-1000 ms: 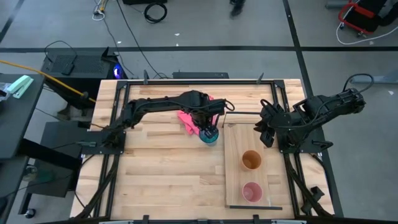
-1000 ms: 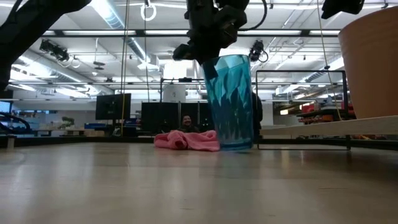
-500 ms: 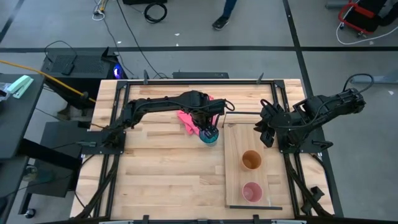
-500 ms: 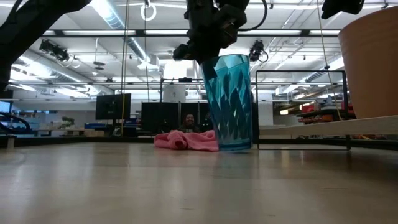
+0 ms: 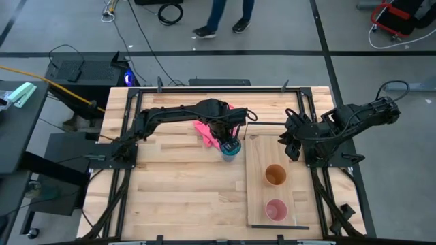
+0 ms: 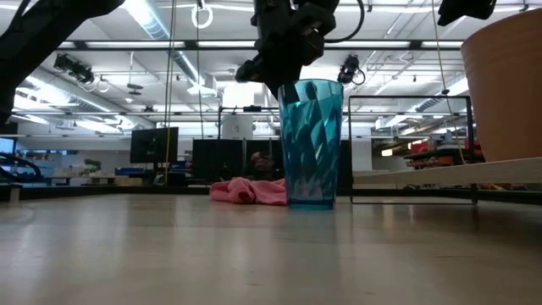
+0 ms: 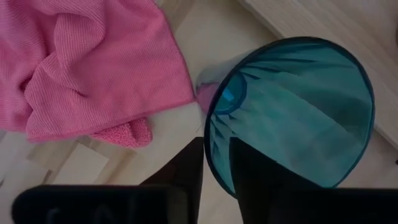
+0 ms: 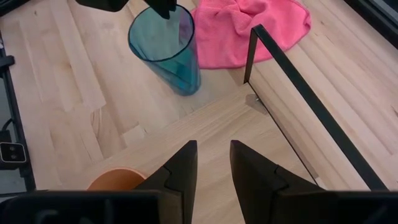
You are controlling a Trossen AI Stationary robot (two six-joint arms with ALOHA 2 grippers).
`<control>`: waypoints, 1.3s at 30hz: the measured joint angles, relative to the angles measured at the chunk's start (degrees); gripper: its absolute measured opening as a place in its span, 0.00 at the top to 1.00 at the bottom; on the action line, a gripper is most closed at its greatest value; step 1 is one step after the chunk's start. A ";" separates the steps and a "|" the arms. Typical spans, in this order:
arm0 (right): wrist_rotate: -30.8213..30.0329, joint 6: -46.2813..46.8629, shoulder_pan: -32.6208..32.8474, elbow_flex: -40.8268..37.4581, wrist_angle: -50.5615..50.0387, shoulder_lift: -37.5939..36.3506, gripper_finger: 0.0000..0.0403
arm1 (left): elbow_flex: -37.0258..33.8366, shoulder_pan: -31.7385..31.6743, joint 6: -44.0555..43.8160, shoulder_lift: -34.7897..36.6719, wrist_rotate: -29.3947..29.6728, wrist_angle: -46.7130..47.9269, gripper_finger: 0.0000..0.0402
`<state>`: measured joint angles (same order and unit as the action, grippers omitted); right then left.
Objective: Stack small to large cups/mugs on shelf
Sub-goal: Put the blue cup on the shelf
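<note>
The larger teal-blue cup [image 6: 311, 144] stands upright on the tabletop beside the pink cloth [image 5: 204, 131], just off the shelf's [image 5: 259, 204] far left corner. My left gripper [image 5: 228, 139] is part open around its rim. The orange-brown cup [image 5: 275, 175] and the small pink cup [image 5: 276, 210] stand upright on the shelf, apart from each other. My right gripper [image 8: 211, 149] is open and empty, above the shelf's far end near the black wire frame [image 8: 298, 93]. My left gripper has let go of the teal cup's rim [image 7: 212, 163] but is still around it, on the side toward the cloth, with one finger [image 7: 255, 177] inside the cup and one [image 7: 186, 171] outside. The fingers come from above, pointing down. The cup stands upright, its base at the tabletop [image 6: 311, 206].
The pink cloth [image 7: 81, 62] lies crumpled on the table right behind the teal cup. The wire frame [image 5: 272, 124] stands upright at the shelf's far end. Bare shelf board shows between the frame and the orange-brown cup [image 8: 118, 180]. A person walks on the floor beyond the table.
My left gripper has opened and let go of the rim, and the teal cup has gone from tilted to upright; the cup's base has shifted a little sideways by the cloth.
</note>
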<state>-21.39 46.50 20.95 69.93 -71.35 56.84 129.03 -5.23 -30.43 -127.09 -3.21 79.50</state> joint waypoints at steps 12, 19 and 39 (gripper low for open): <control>0.02 -0.10 -0.51 -0.02 3.29 0.00 0.74 | 0.00 -0.17 0.06 0.05 -0.09 -0.54 0.74; 1.93 -3.10 -4.69 -0.02 7.36 0.82 0.74 | 0.00 -0.17 0.27 0.11 -2.66 -6.32 0.72; 17.46 -15.64 -17.62 -0.02 17.95 9.64 0.74 | 0.04 -4.37 4.14 8.33 1.26 0.09 0.66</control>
<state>-3.93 30.86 3.33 69.91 -53.40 66.48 129.08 -9.61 -26.29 -118.76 -1.95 79.59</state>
